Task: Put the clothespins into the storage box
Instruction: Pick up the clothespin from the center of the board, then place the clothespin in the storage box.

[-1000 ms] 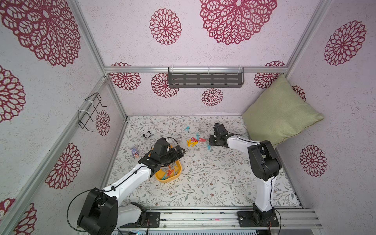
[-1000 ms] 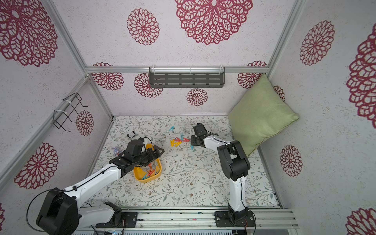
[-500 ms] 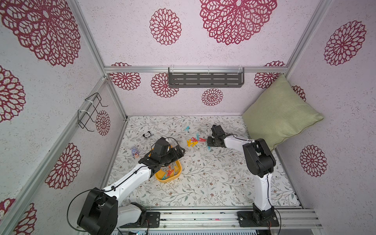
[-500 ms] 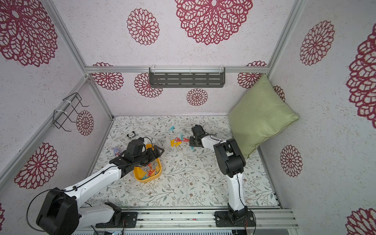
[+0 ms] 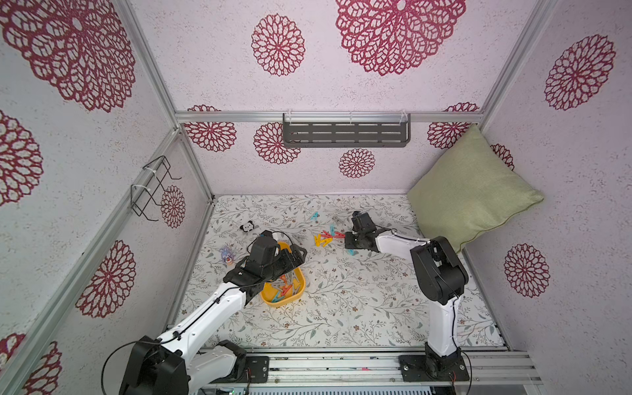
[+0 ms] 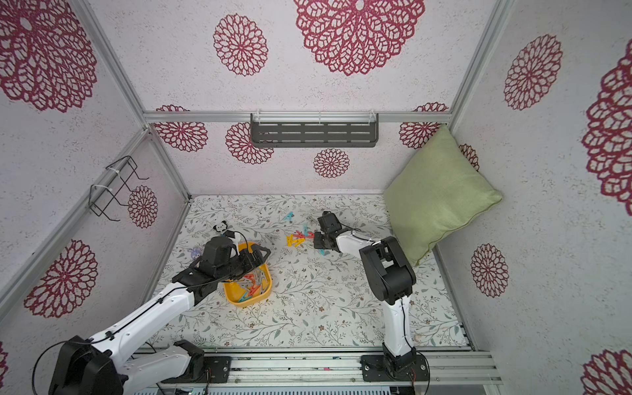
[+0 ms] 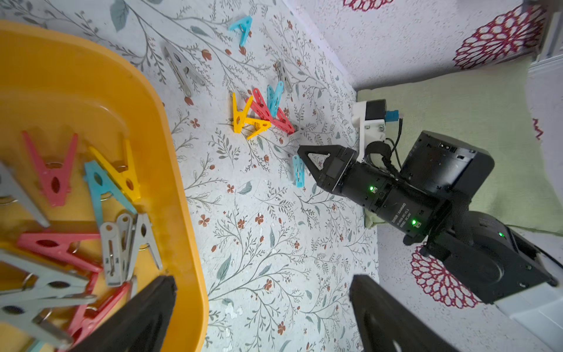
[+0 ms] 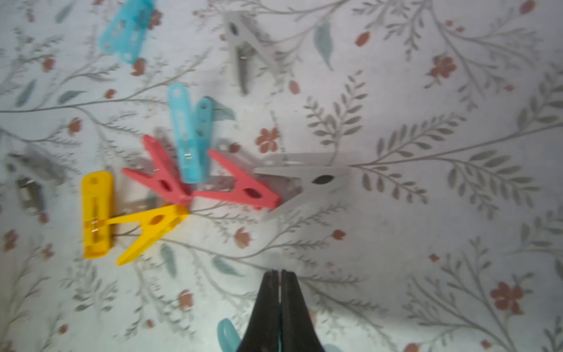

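Left wrist view: left gripper (image 7: 262, 283) gapes empty over the rim of the part-filled storage box (image 7: 182, 170), loose clothespins (image 7: 259, 112) lie on the mat (image 7: 274, 243), right gripper (image 7: 301, 151) is pinched shut on a teal clothespin (image 7: 298, 170), apparently holding it, so the picking step is judged in hand and the next move is likely carrying it to the box.

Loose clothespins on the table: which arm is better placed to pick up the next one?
Right. The right hand is closed just beside the loose clothespins, a blue one in its grip. The left hand hangs open over the yellow box, farther away.
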`<state>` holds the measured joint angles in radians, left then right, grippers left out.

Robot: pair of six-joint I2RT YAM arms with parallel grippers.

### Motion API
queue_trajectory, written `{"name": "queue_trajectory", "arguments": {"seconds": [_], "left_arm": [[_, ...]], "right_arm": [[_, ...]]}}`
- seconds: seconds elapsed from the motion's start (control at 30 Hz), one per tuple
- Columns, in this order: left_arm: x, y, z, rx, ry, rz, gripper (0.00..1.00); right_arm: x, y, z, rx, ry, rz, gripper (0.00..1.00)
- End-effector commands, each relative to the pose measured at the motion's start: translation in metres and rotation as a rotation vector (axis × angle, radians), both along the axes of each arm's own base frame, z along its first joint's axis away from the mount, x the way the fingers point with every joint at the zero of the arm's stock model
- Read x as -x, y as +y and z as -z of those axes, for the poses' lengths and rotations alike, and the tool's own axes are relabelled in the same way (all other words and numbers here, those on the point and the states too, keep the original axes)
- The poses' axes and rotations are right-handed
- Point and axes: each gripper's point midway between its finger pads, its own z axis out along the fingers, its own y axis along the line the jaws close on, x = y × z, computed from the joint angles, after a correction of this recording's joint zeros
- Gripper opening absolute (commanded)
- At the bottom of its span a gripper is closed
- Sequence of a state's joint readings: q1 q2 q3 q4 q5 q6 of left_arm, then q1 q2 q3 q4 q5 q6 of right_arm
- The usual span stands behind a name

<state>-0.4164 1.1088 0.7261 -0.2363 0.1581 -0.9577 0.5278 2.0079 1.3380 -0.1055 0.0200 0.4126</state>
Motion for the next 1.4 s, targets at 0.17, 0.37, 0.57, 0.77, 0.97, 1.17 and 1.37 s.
{"name": "queue_trajectory", "arguments": {"seconds": [0.17, 0.37, 0.57, 0.77, 0.97, 1.17, 1.37], "left_arm": [[0.017, 0.075, 0.005, -0.046, 0.023, -0.158, 0.97], [0.025, 0.113, 0.011, -0.024, 0.043, -0.244, 0.97], [0.032, 0.133, 0.012, 0.008, 0.040, -0.299, 0.97], [0.032, 0.133, 0.011, 0.029, 0.039, -0.296, 0.97], [0.024, 0.120, 0.010, 0.093, 0.042, -0.258, 0.97], [0.015, 0.093, 0.008, 0.077, 0.034, -0.199, 0.97], [0.002, 0.059, 0.009, 0.063, 0.034, -0.122, 0.97]], "right_arm": [[0.044, 0.112, -0.083, -0.167, -0.100, -0.232, 0.03], [0.087, 0.189, -0.102, -0.243, -0.093, -0.399, 0.03], [0.114, 0.235, -0.104, -0.240, -0.082, -0.501, 0.10], [0.107, 0.234, -0.117, -0.215, -0.130, -0.492, 0.32], [0.078, 0.204, -0.131, -0.159, -0.194, -0.416, 0.36], [0.028, 0.149, -0.122, -0.061, -0.219, -0.282, 0.36], [-0.021, 0.089, -0.096, 0.049, -0.207, -0.136, 0.42]]}}
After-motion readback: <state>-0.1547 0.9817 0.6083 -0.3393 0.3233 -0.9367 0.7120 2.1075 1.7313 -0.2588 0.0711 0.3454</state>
